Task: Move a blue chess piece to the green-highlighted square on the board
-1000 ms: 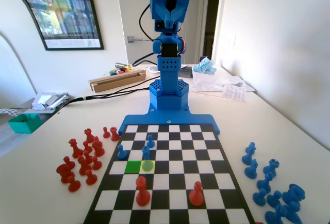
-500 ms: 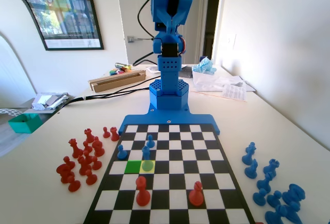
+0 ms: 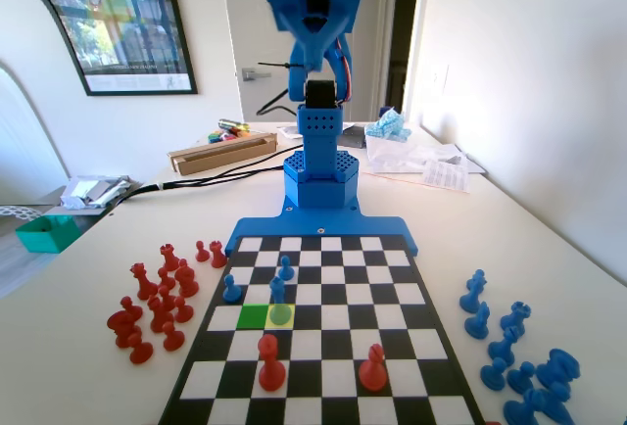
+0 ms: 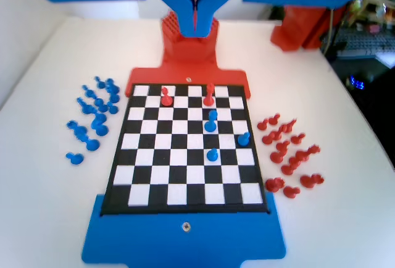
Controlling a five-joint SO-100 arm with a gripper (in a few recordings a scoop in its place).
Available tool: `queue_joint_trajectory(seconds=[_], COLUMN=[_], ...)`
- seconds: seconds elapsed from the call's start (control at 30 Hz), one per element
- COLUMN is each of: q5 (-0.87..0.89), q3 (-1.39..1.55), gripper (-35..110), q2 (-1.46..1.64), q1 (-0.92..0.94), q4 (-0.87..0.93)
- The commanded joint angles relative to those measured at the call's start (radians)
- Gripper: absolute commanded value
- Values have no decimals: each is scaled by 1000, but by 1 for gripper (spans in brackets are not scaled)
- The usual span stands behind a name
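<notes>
Gripper (image 4: 195, 15) raised high over the board (image 3: 416, 293), jaws pressed together, holding nothing. Blue chess piece (image 3: 278, 291) stands upright on the yellow square, directly right of the green-highlighted square (image 3: 253, 316) in the fixed view. Piece lies well below and ahead of the fingers; a long descent looks needed.

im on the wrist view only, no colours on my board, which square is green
observer: In the fixed view the green-highlighted square sits directly left of a yellow square.
operator: anything on either
observer: The green one is empty; a blue chess piece stands on the yellow one.
operator: which pawn is that for me
observer: Of the three blue pawns on the board, it is the one nearest the two red pawns, so your far one.
</notes>
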Motion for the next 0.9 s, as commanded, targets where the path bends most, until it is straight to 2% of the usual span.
queue_joint_trajectory(seconds=[0.0,0.3,0.47,0.73,0.87], q5=[51,155,204,212,212], q3=[-118,-140,-81,23,15], gripper=[1,1,9,14,14], q2=[-130,-408,-517,-627,-687], q1=[44,130,147,155,150], q4=[-63,-224,-325,-492,-522])
